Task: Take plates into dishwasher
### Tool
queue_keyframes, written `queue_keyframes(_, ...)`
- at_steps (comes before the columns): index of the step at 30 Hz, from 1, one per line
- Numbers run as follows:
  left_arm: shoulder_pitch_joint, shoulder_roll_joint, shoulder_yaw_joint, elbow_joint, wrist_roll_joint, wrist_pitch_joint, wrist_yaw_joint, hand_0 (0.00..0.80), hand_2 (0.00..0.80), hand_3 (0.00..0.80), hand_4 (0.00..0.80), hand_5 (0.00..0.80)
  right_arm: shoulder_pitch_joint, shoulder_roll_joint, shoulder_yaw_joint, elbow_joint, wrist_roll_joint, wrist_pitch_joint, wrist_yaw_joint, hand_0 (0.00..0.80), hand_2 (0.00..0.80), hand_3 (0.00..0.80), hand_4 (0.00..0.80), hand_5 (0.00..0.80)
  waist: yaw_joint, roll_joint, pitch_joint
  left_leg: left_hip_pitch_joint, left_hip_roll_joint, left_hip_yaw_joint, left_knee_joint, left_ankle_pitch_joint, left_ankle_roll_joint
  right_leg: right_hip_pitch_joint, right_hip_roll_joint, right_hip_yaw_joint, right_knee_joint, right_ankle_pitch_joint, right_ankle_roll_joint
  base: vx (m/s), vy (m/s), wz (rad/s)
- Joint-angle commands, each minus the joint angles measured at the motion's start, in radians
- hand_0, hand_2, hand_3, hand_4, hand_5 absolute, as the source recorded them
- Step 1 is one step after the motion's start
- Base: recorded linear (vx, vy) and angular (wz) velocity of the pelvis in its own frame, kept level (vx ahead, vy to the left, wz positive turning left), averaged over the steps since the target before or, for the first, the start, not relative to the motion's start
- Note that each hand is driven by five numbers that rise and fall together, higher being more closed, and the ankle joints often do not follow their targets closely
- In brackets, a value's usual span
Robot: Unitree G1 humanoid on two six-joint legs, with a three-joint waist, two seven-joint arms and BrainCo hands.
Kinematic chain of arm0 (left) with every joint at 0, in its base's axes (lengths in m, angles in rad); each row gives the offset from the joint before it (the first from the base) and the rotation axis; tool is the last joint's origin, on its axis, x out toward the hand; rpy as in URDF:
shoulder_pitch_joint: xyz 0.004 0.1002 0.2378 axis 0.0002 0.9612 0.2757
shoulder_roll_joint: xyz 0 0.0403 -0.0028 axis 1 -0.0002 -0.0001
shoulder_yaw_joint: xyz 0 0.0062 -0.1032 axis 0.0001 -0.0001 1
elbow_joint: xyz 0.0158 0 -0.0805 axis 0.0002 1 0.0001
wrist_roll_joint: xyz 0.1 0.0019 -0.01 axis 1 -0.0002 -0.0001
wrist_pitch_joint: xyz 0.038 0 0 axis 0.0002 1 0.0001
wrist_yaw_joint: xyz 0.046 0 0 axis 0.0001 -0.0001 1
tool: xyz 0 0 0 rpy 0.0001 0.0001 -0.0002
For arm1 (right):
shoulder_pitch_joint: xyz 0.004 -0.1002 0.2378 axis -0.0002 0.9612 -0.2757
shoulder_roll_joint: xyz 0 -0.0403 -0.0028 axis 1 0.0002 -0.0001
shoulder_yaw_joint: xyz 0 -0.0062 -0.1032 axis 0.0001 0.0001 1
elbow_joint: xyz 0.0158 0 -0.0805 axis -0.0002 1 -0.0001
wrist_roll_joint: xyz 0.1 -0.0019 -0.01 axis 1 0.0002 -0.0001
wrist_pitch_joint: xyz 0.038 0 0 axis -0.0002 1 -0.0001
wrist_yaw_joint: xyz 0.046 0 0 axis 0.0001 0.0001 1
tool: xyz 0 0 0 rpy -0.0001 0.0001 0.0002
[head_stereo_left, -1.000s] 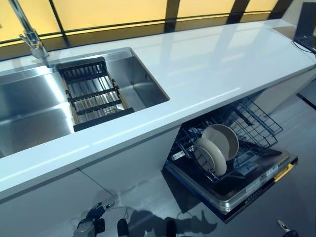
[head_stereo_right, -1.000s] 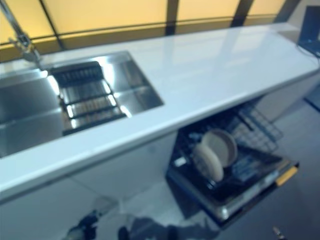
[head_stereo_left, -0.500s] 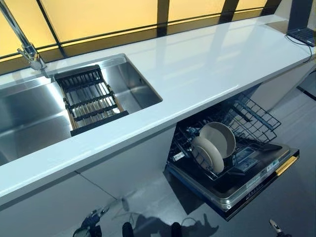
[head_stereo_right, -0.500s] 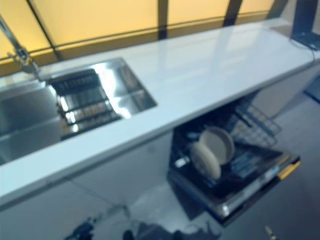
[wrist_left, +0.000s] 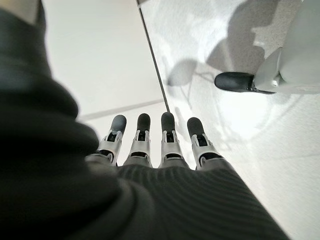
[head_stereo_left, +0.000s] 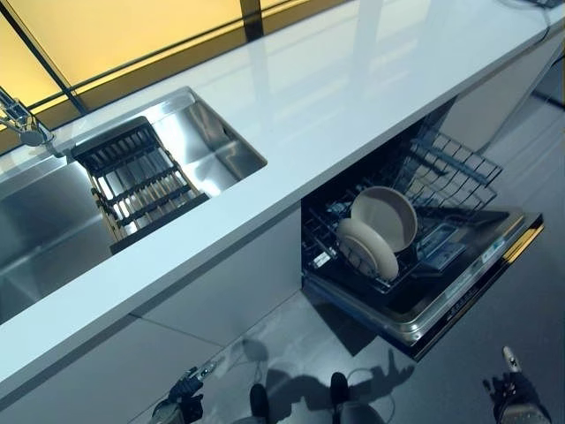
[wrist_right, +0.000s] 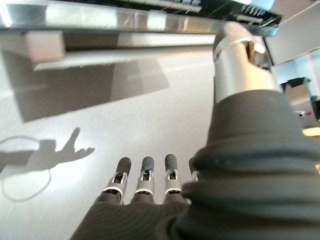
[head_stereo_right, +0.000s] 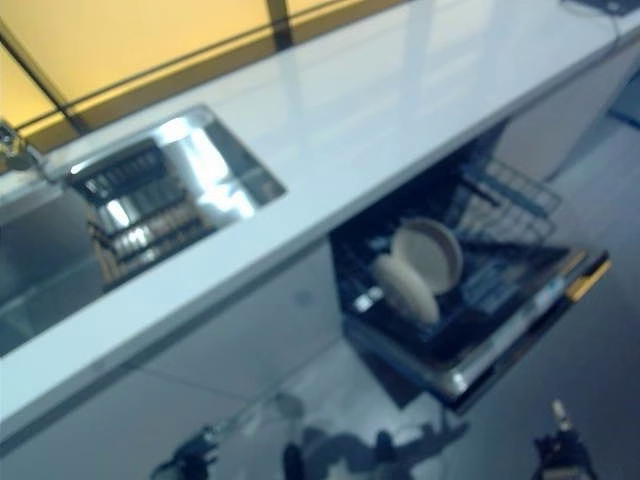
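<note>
Sink (head_stereo_left: 53, 212) cut off at the left edge of the head views, faucet (head_stereo_left: 22, 124) shown only at its base. Rear of the dishwasher rack (head_stereo_left: 424, 190) hidden under the counter's front edge (head_stereo_left: 265, 208). Back plate (head_stereo_left: 386, 217) partly covered by the front plate (head_stereo_left: 366, 249). Left hand (head_stereo_left: 183, 402) and right hand (head_stereo_left: 510, 395) cropped by the bottom edge, too small there to read. Right eye view blurred throughout.
</note>
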Motion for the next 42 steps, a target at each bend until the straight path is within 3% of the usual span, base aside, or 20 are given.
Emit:
queue_keyframes(1, -0.020, 0.001, 0.010, 0.004, -0.063, -0.045, -0.022, 0.000, 0.000, 0.000, 0.000, 0.000, -0.060, -0.038, 0.008, -0.021, 0.032, -0.053, 0.022, 0.000, 0.000, 0.000, 0.000, 0.000, 0.010, -0.041, 0.037, -0.037, -0.066, -0.045, 0.125, -0.032, 0.042, 0.070, 0.047, -0.006, -0.029, -0.033, -0.089, -0.083, -0.016, 0.04)
queue_keyframes(12, -0.017, 0.012, 0.016, -0.116, -0.198, -0.048, -0.012, 0.000, 0.000, 0.000, 0.000, 0.000, -0.202, -0.117, 0.035, -0.025, 0.076, -0.069, 0.061, 0.000, 0.000, 0.000, 0.000, 0.000, 0.035, 0.011, 0.136, -0.205, -0.074, -0.072, 0.273, 0.033, 0.032, -0.075, 0.044, -0.036, 0.125, -0.084, -0.127, -0.063, -0.062, 0.06)
queue_keyframes(18, -0.005, 0.033, 0.032, -0.179, -0.230, -0.050, -0.010, 0.000, 0.000, 0.000, 0.000, 0.000, -0.272, -0.133, 0.055, -0.072, 0.074, -0.088, 0.067, 0.000, 0.000, 0.000, 0.000, 0.000, 0.061, 0.018, 0.169, -0.253, -0.096, -0.097, 0.285, 0.047, 0.036, -0.134, 0.044, -0.045, 0.166, -0.085, -0.124, -0.031, -0.063, 0.17)
queue_keyframes(23, 0.001, 0.041, 0.027, -0.222, -0.262, -0.053, -0.010, 0.000, 0.000, 0.000, 0.000, 0.000, -0.350, -0.155, 0.088, -0.112, 0.065, -0.089, 0.119, 0.000, 0.000, 0.000, 0.000, 0.000, 0.081, 0.015, 0.188, -0.278, -0.101, -0.107, 0.289, 0.057, 0.035, -0.159, 0.046, -0.054, 0.191, -0.094, -0.128, -0.013, -0.029, 0.12)
queue_keyframes(29, 0.008, 0.043, 0.014, -0.254, -0.271, -0.047, -0.016, 0.000, 0.000, 0.000, 0.000, 0.000, -0.443, -0.180, 0.146, -0.149, -0.008, -0.035, 0.250, 0.000, 0.000, 0.000, 0.000, 0.000, 0.110, 0.014, 0.190, -0.285, -0.104, -0.123, 0.296, 0.066, 0.033, -0.155, 0.038, -0.079, 0.208, -0.105, -0.133, 0.030, -0.004, 0.13)
queue_keyframes(34, 0.017, 0.052, 0.010, -0.277, -0.271, -0.037, -0.008, 0.000, 0.000, 0.000, 0.000, 0.000, -0.539, -0.176, 0.248, -0.241, -0.048, -0.015, 0.338, 0.000, 0.000, 0.000, 0.000, 0.000, 0.139, 0.002, 0.180, -0.270, -0.107, -0.137, 0.271, 0.066, 0.034, -0.144, 0.027, -0.104, 0.211, -0.110, -0.131, 0.042, 0.002, 0.09)
queue_keyframes(42, 0.044, 0.061, 0.025, -0.271, -0.251, -0.011, -0.014, 0.000, 0.000, 0.000, 0.000, 0.000, -0.653, -0.155, 0.361, -0.402, -0.076, -0.024, 0.351, 0.000, 0.000, 0.000, 0.000, 0.000, 0.166, -0.023, 0.153, -0.224, -0.098, -0.154, 0.233, 0.078, 0.029, -0.086, 0.024, -0.131, 0.189, -0.118, -0.138, 0.071, 0.006, -0.02)
